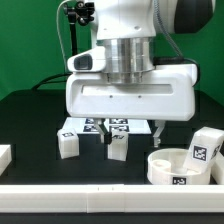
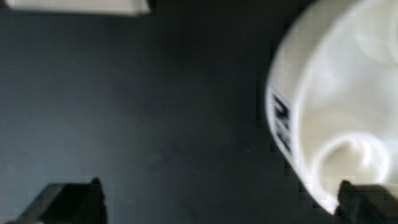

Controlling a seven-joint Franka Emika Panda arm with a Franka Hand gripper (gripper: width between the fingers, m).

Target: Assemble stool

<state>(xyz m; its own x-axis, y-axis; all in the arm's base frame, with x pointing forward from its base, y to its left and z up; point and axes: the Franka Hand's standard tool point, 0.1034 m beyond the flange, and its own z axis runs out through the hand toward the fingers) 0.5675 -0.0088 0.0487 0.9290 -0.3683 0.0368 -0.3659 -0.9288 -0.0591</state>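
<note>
Hovering just beside the seat (image 1: pixel 172 168) with jaws wide and empty, 3 legs (image 1: pixel 118 147) loose near it, nothing joined yet.

Marker board (image 1: pixel 97 124) on black table (image 1: pixel 30 128) (1 white bar (image 1: pixel 70 191) in front).

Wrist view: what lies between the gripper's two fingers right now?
Mostly bare dark table; the open gripper holds nothing. The stool's round seat edges in by one finger. All of this shows in the wrist view.
</note>
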